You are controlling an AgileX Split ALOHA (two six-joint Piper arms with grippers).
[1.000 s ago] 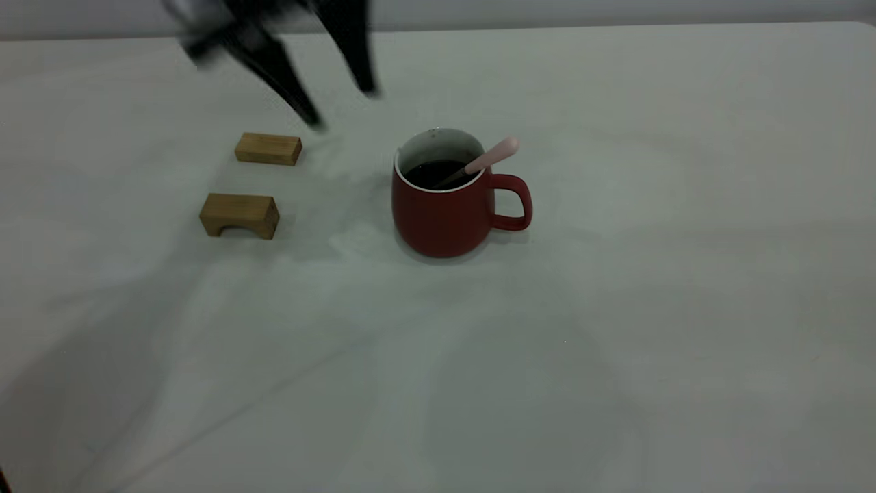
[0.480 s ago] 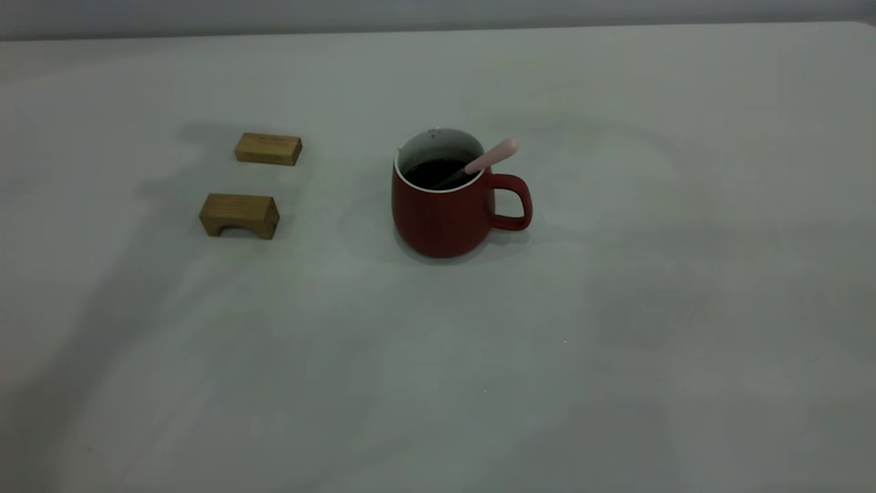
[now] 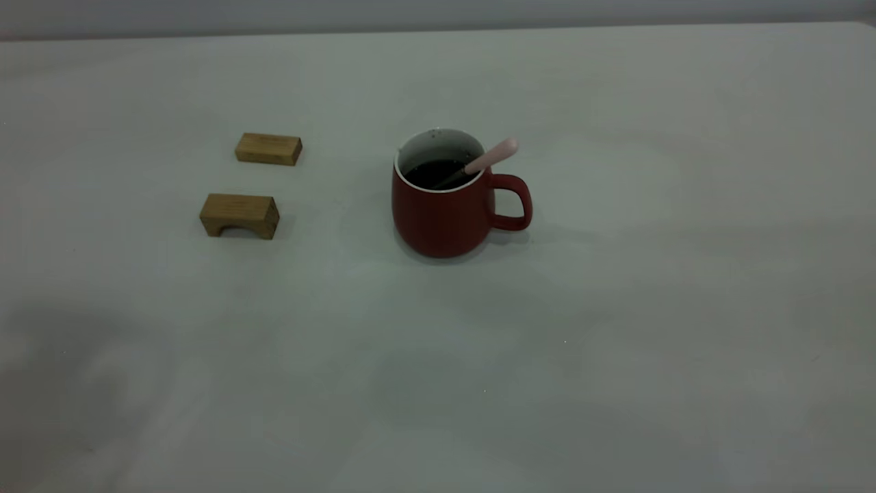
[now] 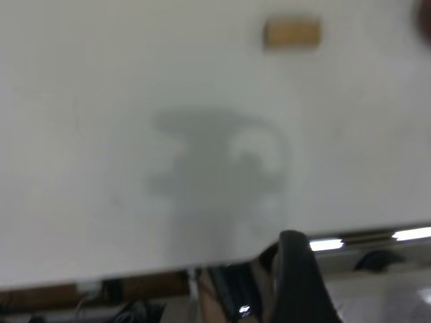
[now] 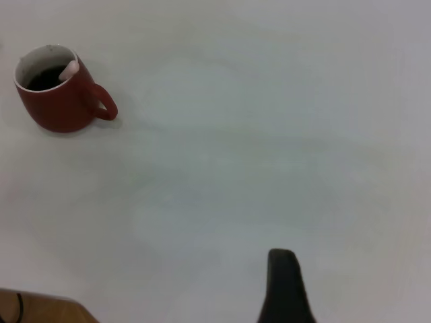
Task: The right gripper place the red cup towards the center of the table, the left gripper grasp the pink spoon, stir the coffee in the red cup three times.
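Red cup (image 3: 445,209) mid-table (image 3: 616,308), pink spoon (image 3: 489,157) leaning in the coffee (image 3: 434,171). Wood blocks (image 3: 239,214) well left. Left gripper (image 4: 296,282), right gripper (image 5: 284,286): one finger visible each, spread unknown.

From the exterior view we look down at a slant across the table (image 3: 616,383), fairly near, with the red cup (image 3: 445,209) just above centre and two wooden blocks (image 3: 239,215) at about 9 o'clock from it. Our left wrist view looks down from high over the table's edge, one dark fingertip (image 4: 296,282) at 6 o'clock, one block at 1 o'clock. Our right wrist view also hangs high and well back, a fingertip (image 5: 284,286) at 6 o'clock, and shares the cup, at 10 o'clock, with the exterior view.
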